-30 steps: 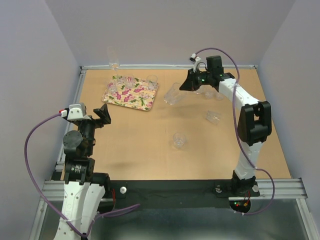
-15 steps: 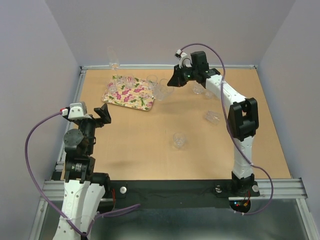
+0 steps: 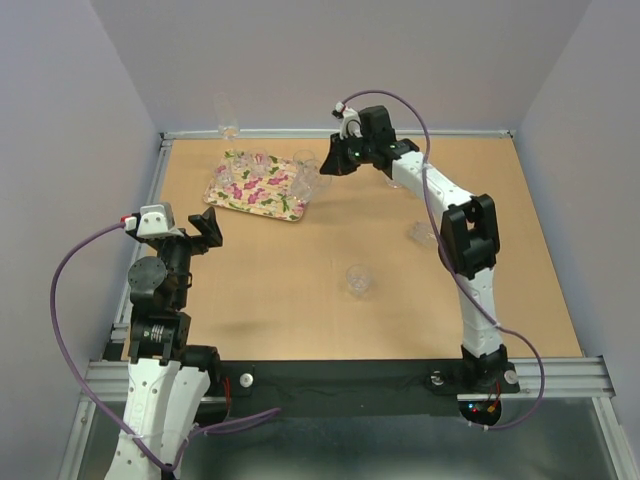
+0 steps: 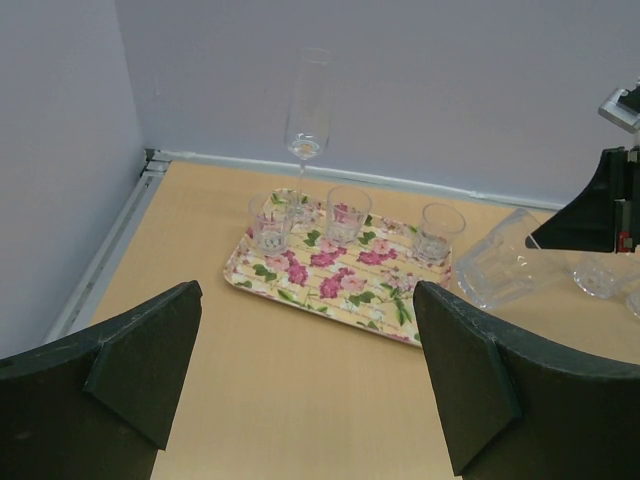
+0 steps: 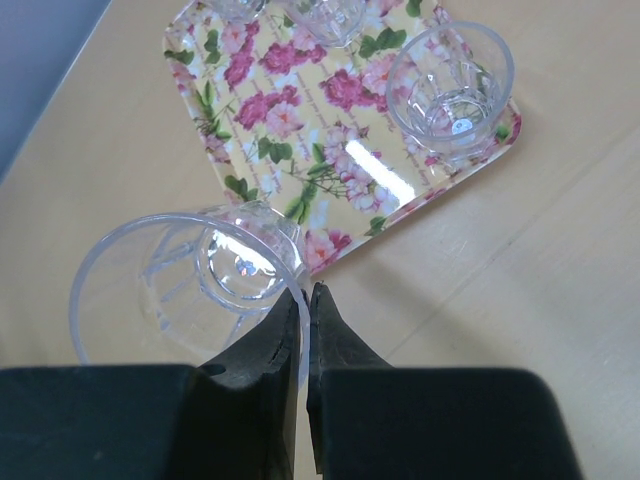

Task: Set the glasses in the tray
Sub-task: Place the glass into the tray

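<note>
The flowered tray [image 3: 262,196] lies at the back left of the table, with three small clear glasses [image 4: 347,214] standing along its far side. My right gripper [image 5: 306,294] is shut on the rim of another clear glass [image 5: 188,284]. That glass hangs tilted just off the tray's [image 5: 300,150] right-hand edge, also seen as the held glass [image 3: 311,181] from above. One loose glass [image 3: 358,281] stands mid-table and another [image 3: 424,233] lies further right. My left gripper [image 4: 305,385] is open and empty, high at the left, well short of the tray [image 4: 330,282].
A tall champagne flute [image 3: 228,116] stands on the tray at its far edge. More clear glasses [image 4: 600,276] sit on the table beyond the right arm. Walls close the table at left, back and right.
My right arm has swung left with the glass, from over the back middle of the table to the tray's right edge. The left arm has not moved.
</note>
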Action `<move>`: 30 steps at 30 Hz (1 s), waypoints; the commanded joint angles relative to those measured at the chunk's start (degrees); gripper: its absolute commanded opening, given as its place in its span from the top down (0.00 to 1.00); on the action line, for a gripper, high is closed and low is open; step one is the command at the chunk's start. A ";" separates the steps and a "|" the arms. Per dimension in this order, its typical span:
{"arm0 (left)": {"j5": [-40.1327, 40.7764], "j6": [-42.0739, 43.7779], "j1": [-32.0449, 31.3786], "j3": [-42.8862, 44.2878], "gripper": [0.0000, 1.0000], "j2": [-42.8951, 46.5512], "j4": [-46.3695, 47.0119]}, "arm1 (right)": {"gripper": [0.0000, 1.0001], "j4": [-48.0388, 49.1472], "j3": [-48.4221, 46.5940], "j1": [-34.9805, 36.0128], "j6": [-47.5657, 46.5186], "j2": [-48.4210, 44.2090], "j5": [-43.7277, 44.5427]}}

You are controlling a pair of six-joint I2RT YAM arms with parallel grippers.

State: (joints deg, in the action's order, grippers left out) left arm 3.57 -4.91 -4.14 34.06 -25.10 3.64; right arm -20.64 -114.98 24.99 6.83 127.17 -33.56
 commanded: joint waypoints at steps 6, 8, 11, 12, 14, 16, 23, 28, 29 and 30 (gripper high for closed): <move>0.73 0.95 -0.16 -0.75 0.02 -0.21 3.13 | 1.00 2.36 -6.92 3.56 6.43 1.49 10.95; 0.73 0.86 -0.16 -0.75 0.02 -0.21 3.22 | 1.00 2.36 -7.71 4.09 7.49 2.11 12.89; 0.65 0.95 -0.16 -0.75 0.02 -0.56 3.13 | 1.00 2.36 -9.64 4.80 9.34 3.86 15.80; 0.65 0.86 -0.16 -0.75 0.02 -0.65 3.22 | 1.00 2.36 -10.17 5.15 9.78 4.39 17.55; 0.73 0.95 -0.08 -0.84 0.02 -0.74 3.22 | 1.00 2.45 -11.32 5.50 10.74 5.98 18.97; 0.82 0.95 -0.08 -0.75 0.02 -0.83 3.22 | 1.00 2.45 -12.55 5.68 11.10 6.94 20.11; 0.82 1.04 -0.08 -0.67 0.02 -1.26 3.22 | 0.99 2.71 -14.83 6.47 12.07 9.93 24.85; 0.73 1.04 -0.08 -0.67 0.02 -1.35 3.22 | 0.99 2.98 -15.89 7.61 11.54 10.99 29.33; 0.73 0.95 -0.08 -0.67 0.02 -1.44 3.22 | 0.99 2.98 -16.15 7.79 11.97 11.16 30.91; 0.73 1.04 -0.08 -0.67 0.02 -1.35 3.22 | 1.00 2.98 -16.24 8.05 11.80 11.51 32.84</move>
State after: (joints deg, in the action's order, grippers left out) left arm 3.77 -4.91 -4.12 34.06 -26.41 3.64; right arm -21.19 -126.13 31.51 17.82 138.56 -6.85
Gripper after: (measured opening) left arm 0.985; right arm 0.067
